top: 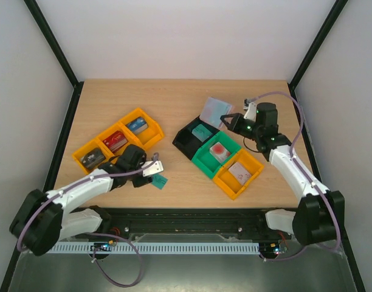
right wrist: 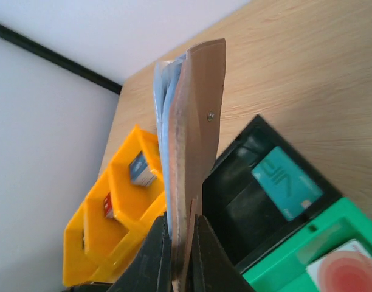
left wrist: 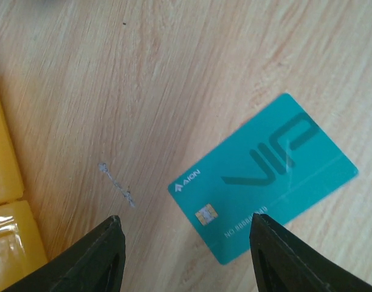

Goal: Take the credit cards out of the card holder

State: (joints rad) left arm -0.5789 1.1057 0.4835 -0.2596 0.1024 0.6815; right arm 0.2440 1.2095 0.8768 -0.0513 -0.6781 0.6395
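Right gripper [right wrist: 181, 226] is clamped on the holder [right wrist: 198, 121] at 2 o'clock; left gripper [left wrist: 185, 224], spread over a card [left wrist: 265, 176], should be lifted clear.

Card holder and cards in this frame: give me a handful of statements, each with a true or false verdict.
1. The right end effector is shut on the card holder. True.
2. The left end effector grips the teal card. False: its fingers stand open and the card lies flat on the table.
3. The black bin holds a second teal card. True.
4. The card holder lies in the green bin. False: it is held on edge in the right end effector.
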